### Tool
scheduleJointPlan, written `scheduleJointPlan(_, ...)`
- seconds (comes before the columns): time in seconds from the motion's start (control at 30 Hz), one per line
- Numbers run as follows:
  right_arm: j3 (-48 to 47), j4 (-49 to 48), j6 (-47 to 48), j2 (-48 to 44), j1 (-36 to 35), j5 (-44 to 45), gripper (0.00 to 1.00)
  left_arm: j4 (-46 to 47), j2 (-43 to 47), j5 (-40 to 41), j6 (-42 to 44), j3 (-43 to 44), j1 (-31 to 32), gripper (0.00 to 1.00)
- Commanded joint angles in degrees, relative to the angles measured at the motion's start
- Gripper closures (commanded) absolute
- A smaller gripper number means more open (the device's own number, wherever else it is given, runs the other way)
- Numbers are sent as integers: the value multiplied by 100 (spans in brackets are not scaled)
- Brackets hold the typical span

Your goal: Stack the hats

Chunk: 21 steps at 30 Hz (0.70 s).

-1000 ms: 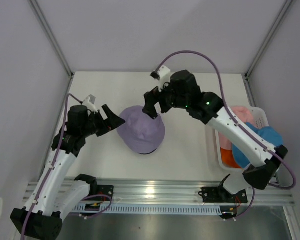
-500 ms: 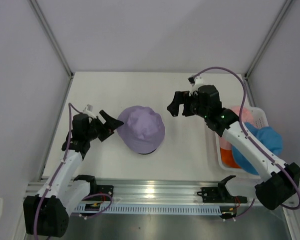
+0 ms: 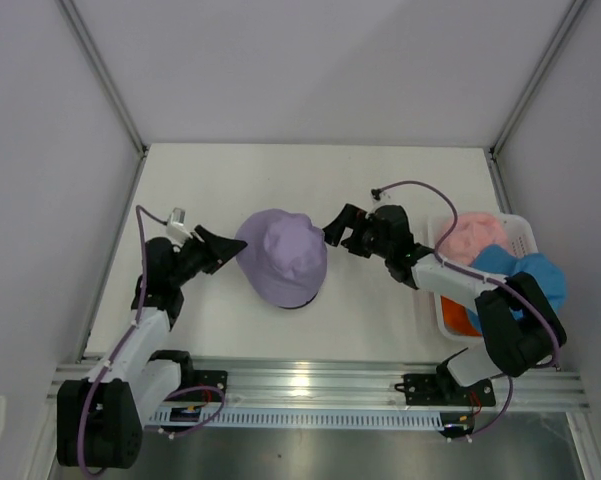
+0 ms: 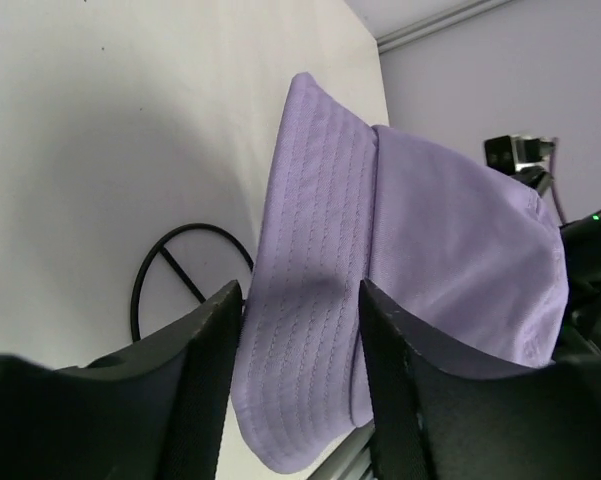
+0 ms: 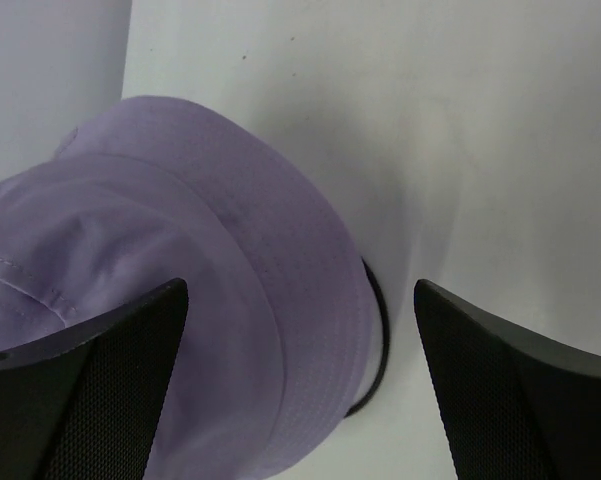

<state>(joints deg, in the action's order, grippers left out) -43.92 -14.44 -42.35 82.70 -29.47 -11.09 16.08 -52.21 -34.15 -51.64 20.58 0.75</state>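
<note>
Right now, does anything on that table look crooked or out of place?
Slightly. The blue hat spills over the white basket's outer rim instead of lying inside it. The lavender hat looks a bit lopsided on its black stand, its brim drooping unevenly.

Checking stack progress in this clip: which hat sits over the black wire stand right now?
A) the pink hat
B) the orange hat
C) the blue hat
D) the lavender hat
D: the lavender hat covers the black wire stand at the table's middle, while the pink hat, the blue hat and the orange hat lie in the white basket on the right.
</note>
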Motion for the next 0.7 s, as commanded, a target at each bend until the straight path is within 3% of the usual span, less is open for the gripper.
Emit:
scheduleJointPlan(0.0,-134,-1184,-459,386,-304,-95,2,353,-44,-145,66,51,-49,51)
scheduleJointPlan(0.2,-169,-1316,-599,783,-401,19,2,-1017,-272,663,312,403,-49,99)
scheduleJointPlan(0.37,-213,-1089,-468,643,-278,37,1,-1256,-816,770,383,412,-49,99)
scheduleJointPlan(0.67,-424,-429,51,72,-85,239,0,-1106,-800,761,566,333,-49,96)
